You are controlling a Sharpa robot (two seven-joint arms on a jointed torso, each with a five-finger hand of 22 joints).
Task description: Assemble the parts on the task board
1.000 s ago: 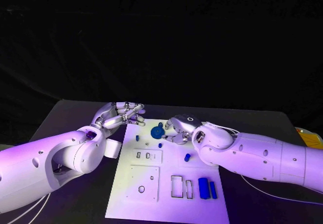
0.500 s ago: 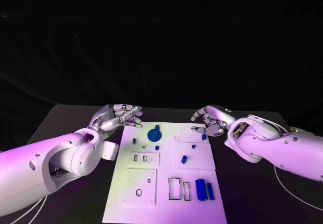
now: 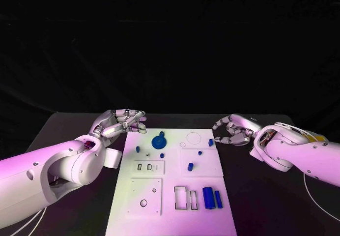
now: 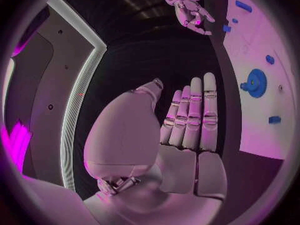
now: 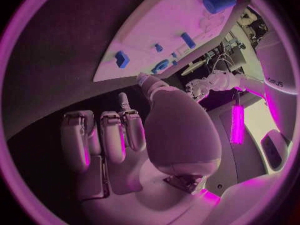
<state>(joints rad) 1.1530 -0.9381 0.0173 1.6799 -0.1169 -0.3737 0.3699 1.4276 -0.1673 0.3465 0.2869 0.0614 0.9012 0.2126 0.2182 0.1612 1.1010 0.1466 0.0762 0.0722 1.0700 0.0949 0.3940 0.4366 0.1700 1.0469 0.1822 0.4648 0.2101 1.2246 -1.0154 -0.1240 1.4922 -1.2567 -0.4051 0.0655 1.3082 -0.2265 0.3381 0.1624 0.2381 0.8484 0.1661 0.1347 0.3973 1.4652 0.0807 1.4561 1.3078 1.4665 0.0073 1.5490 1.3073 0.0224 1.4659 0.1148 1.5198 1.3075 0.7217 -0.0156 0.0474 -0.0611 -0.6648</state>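
**Hovering empty beside the board, parts waiting**

Starting at the fingers: your right hand [image 3: 234,131] hangs just off the far right corner of the task board [image 3: 152,189], fingers [image 5: 103,135] loosely curled with gaps between them and nothing in them. Your left hand [image 3: 120,123] sits off the far left corner, fingers [image 4: 194,115] straight and side by side, thumb apart, also holding nothing.

Nearest your right hand is a small blue peg [image 3: 211,142] near the board's right edge, close to the fingertips but not touched. Closer to your left hand stands the blue gear [image 3: 159,142], apart from both hands. Further toward you lies another small blue piece [image 3: 190,167] mid-board, and at the near end two blue bars [image 3: 212,197] rest beside empty rectangular slots [image 3: 188,198].

Expect these parts to be light, rigid plastic and a little slick, so they will likely skid on the smooth plate if nudged sideways. Pinch the pegs across their short sides from above; take the gear by its rim or hub rather than its teeth. The board itself lies flat on the black tabletop [image 3: 70,128], well between your arms.
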